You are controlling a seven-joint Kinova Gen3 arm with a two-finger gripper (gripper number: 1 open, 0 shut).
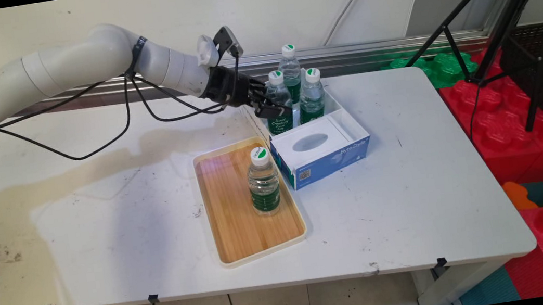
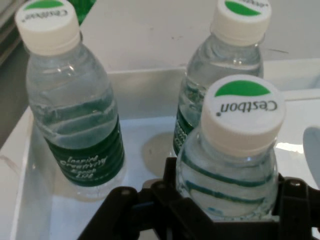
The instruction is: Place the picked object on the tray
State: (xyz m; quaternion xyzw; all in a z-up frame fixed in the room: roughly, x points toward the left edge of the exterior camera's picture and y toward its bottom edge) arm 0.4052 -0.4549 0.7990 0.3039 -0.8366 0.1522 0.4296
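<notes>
**1 of 4 bottles clamped in the bin**

4 water bottles in view, all upright with white-and-green caps. 3 stand in a white bin [image 1: 346,111] at the table's [image 1: 414,196] far side, packed close together; the 4th, the tray bottle [image 1: 263,182], stands alone on a wooden tray [image 1: 258,251] nearer the camera, well apart from the arm.

Gripper [image 1: 270,105] reaches in from the left, tilted down into the bin. It's clenched on the front bottle [image 2: 242,120]: the hand view shows 1 black finger [image 2: 170,182] hard against each side of the body, below the cap. Front bottle is upright and low among its neighbours. I can't tell whether its base rests on the bin floor, since the base is hidden.

Other 2 in the bin: back bottle [image 1: 290,68] just behind the held one, right bottle [image 1: 311,97] just beside it. Neither touches the fingers as far as I can see, but the clearance looks tight.

Tissue box [image 1: 321,148], blue and white, sits at the bin's near end, between the bottles and the tray's right edge. Black cables hang from the arm over the table's left part.
</notes>
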